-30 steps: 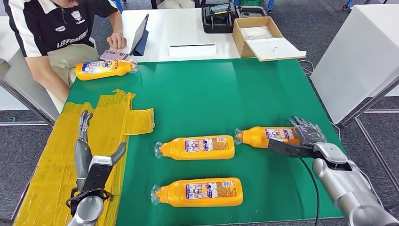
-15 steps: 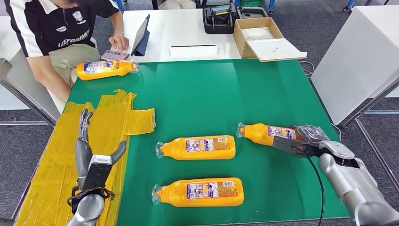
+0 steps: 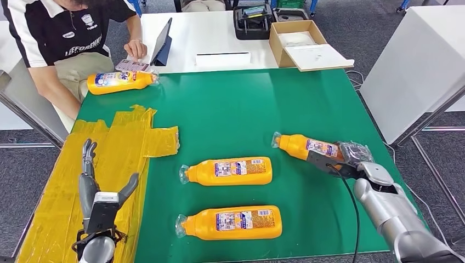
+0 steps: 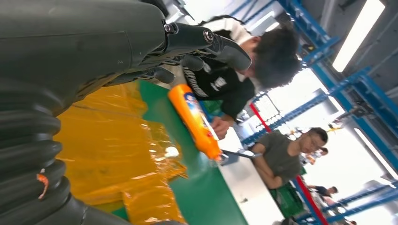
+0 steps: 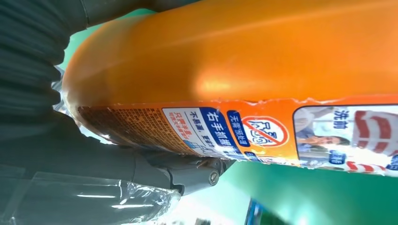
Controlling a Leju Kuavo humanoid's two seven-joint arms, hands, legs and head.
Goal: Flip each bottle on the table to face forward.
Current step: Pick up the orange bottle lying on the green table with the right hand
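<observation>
Since a second ago the right hand [image 3: 344,159] has closed around the base of the rightmost bottle [image 3: 305,147] and swung it, so its capped end now angles toward the far side of the green table [image 3: 247,104]. From the right wrist camera the orange body and printed label [image 5: 263,129] press right against the thumb. Two more bottles lie flat, caps to the left: one mid-table [image 3: 229,171], another nearer the front edge [image 3: 230,222]. A fourth bottle [image 3: 119,81] rests at the far left corner, just beside a seated person [image 3: 60,38]. Over the yellow tape patch [image 3: 109,159] the left hand [image 3: 94,192] hovers with fingers spread, holding nothing.
</observation>
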